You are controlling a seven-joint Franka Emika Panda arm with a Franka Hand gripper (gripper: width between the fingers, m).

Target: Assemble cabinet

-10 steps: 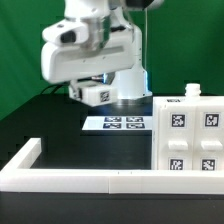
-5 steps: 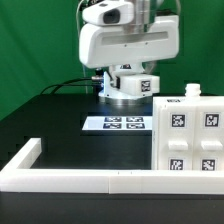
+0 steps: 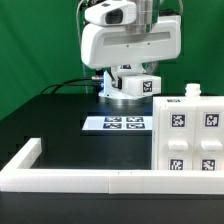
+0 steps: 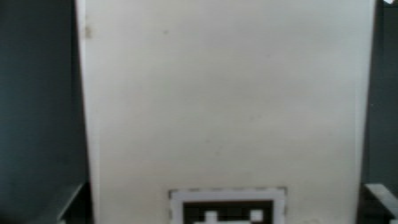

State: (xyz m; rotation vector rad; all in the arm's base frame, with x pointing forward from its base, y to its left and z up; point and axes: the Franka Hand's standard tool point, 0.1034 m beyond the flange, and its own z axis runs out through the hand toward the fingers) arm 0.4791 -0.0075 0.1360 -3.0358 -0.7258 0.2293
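The cabinet (image 3: 192, 136) stood at the worktop's near corner on the exterior view's right, just behind the rail (image 3: 80, 178) along the near edge. It looked like stiff, smooth plastic, probably light but slippery, and too broad to span; a thin wall edge seemed the better hold. The marker board (image 3: 120, 123) lay mid-worktop. The arm (image 3: 130, 40) hung over the far edge, well apart from it. The gripper (image 4: 217, 203) showed its fingertips spread — clamped on a white block, I judged.

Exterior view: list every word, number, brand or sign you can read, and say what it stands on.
No words, numbers or brands are readable. Only part of a black warning triangle shows, on the robot's base, and black-and-white square tags, on the cabinet, the marker board and the block in the gripper; their patterns are not text.
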